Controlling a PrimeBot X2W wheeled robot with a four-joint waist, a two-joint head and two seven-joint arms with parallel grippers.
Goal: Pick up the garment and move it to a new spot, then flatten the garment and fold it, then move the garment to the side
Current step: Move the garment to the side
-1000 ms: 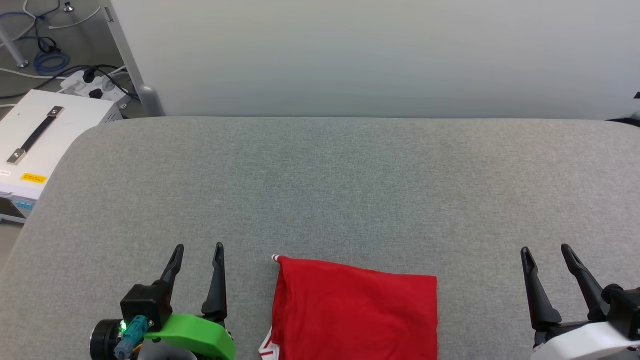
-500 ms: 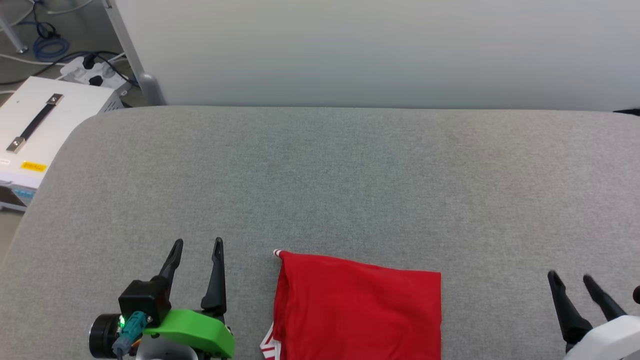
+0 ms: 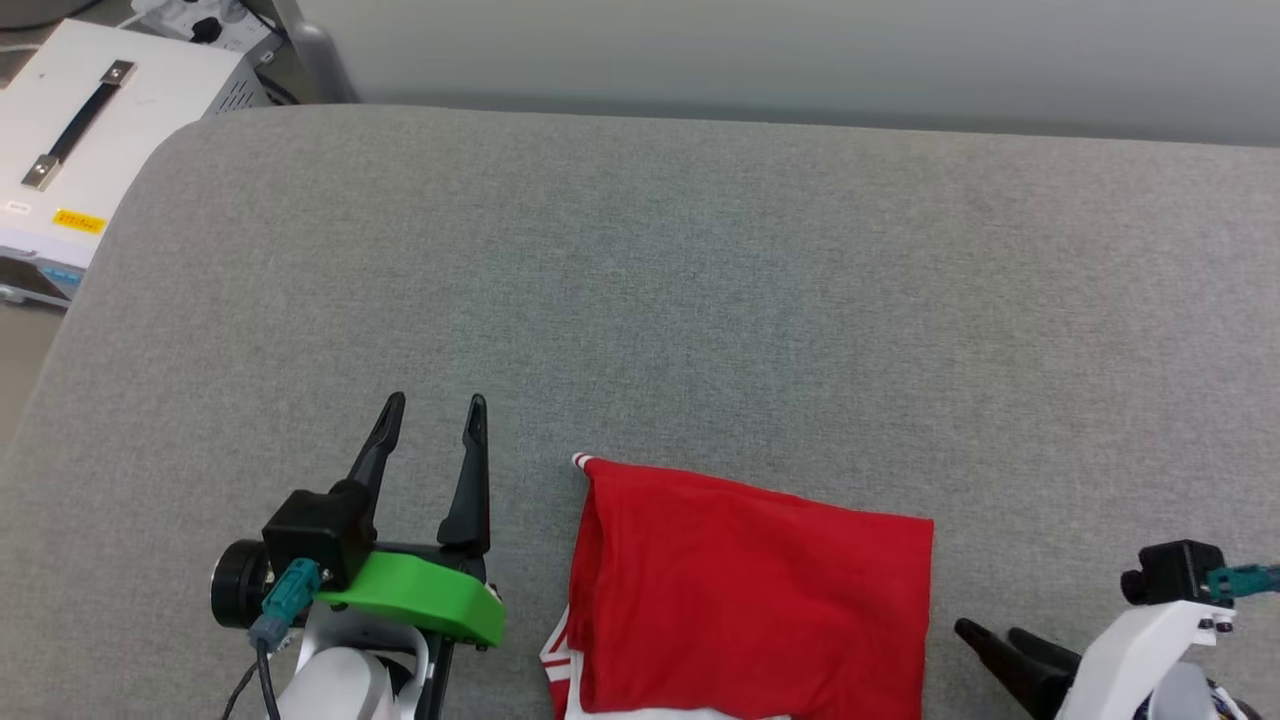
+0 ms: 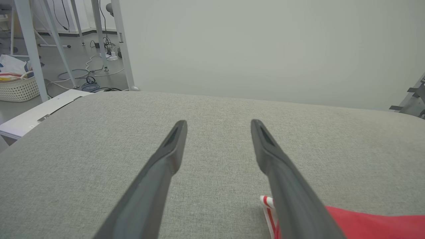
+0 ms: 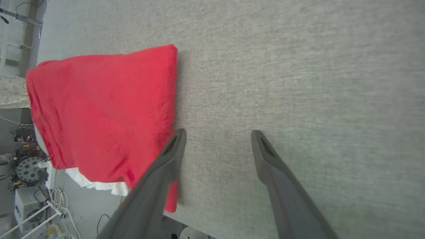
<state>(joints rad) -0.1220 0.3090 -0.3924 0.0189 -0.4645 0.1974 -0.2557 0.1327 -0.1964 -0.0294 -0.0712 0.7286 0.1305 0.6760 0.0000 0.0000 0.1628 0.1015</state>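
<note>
Garment (image 3: pixel 750 590): folded, red, on bench (image 3: pixel 700 250), near edge.
Left end effector (image 3: pixel 435 402): fingers apart, empty, beside garment.
Right end effector (image 5: pixel 218 131): fingers apart, empty, by garment's edge.

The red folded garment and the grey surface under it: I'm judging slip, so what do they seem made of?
Folded red garment: thin, soft, matte knit cloth, probably jersey; it lies limp with creases. Grey surface: matte woven or felt-like fabric, going by its fine flecked grain; the rounded corner hints at padding.

Head camera looks steeply down on the grey surface (image 3: pixel 700 280); both close, low wrist cameras share its red garment (image 3: pixel 750 590).
</note>
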